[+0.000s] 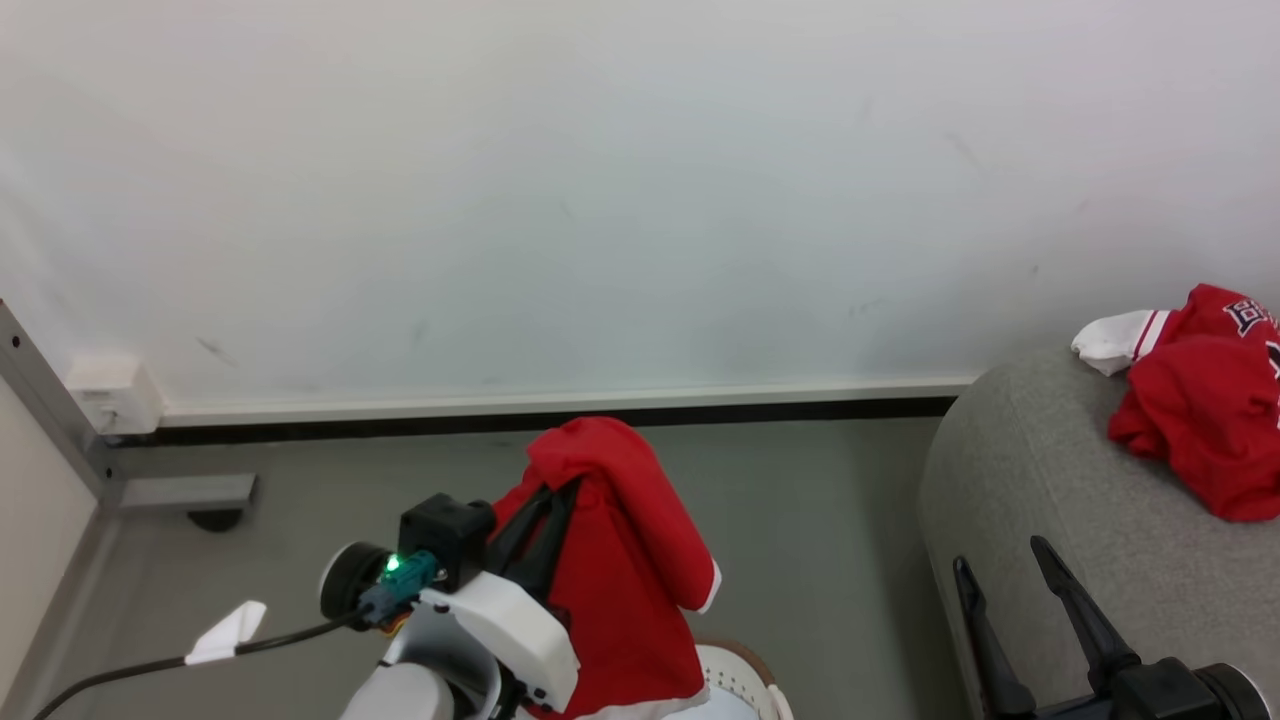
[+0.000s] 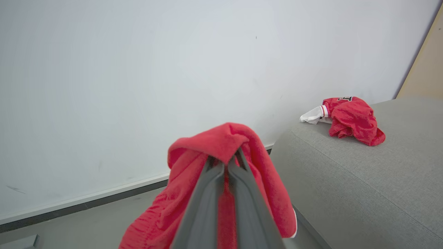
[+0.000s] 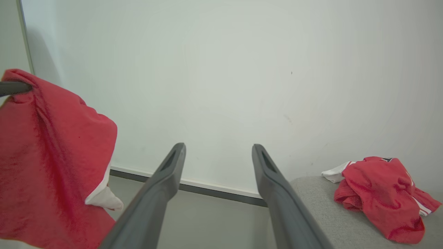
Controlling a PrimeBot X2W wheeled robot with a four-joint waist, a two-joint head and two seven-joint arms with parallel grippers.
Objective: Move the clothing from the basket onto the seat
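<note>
Left end effector (image 2: 228, 162) pinched a red garment (image 1: 620, 560), which hung draped over its fingers (image 2: 207, 200) above the basket (image 1: 740, 678), clear of the seat (image 1: 1040, 480). Right end effector (image 1: 1000, 556) was spread and empty, low beside the seat's rounded edge. Farther back, a second garment (image 1: 1205, 410) lay crumpled on the seat, white cuff (image 1: 1110, 340) toward the wall (image 1: 600, 200).

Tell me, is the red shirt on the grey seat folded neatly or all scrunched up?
Scrunched up. The red shirt lies in a crumpled heap on the seat, one white cuff poking out.
</note>
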